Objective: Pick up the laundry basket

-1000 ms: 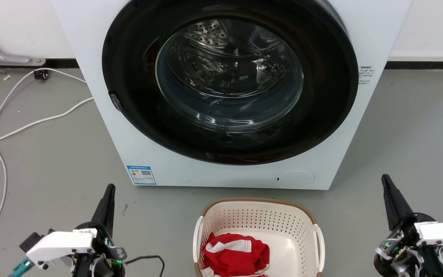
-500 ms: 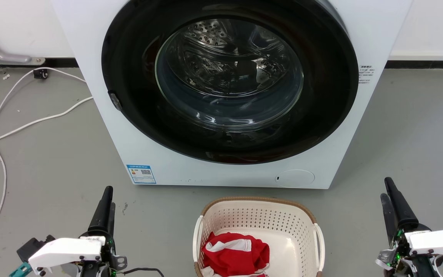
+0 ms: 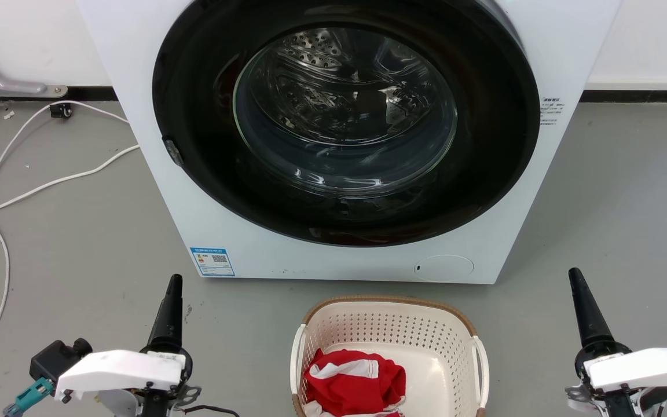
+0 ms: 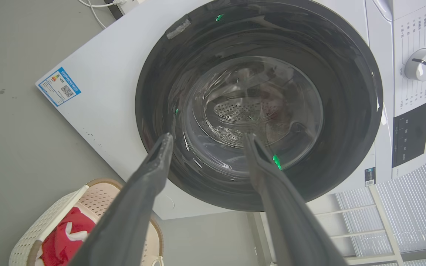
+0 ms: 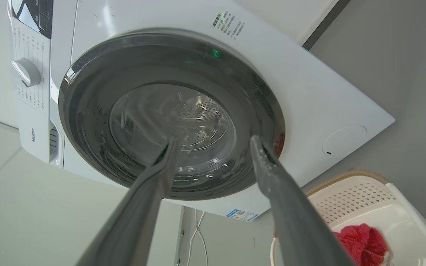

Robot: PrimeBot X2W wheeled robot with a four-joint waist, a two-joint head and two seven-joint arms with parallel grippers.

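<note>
The laundry basket (image 3: 388,327) is cream with a brown rim and white side handles. It stands on the grey floor at the bottom centre of the head view, just in front of the washing machine. A red and white garment (image 3: 354,379) lies inside it. My left gripper (image 3: 173,284) hovers to the basket's left and my right gripper (image 3: 575,277) to its right, both apart from it. The left wrist view has the left gripper (image 4: 208,138) open and empty, with the basket (image 4: 50,221) at lower left. In the right wrist view the right gripper (image 5: 213,141) is open, the basket (image 5: 350,195) at lower right.
A white front-loading washing machine (image 3: 165,174) with its round glass door (image 3: 345,116) shut stands right behind the basket. White cables (image 3: 3,191) trail over the floor at the left. Bare grey floor lies on both sides of the basket.
Both wrists have rolled, so each gripper's two fingers now line up as one dark shape in the head view. The left gripper has shifted slightly right, the right slightly left. The basket has not moved.
</note>
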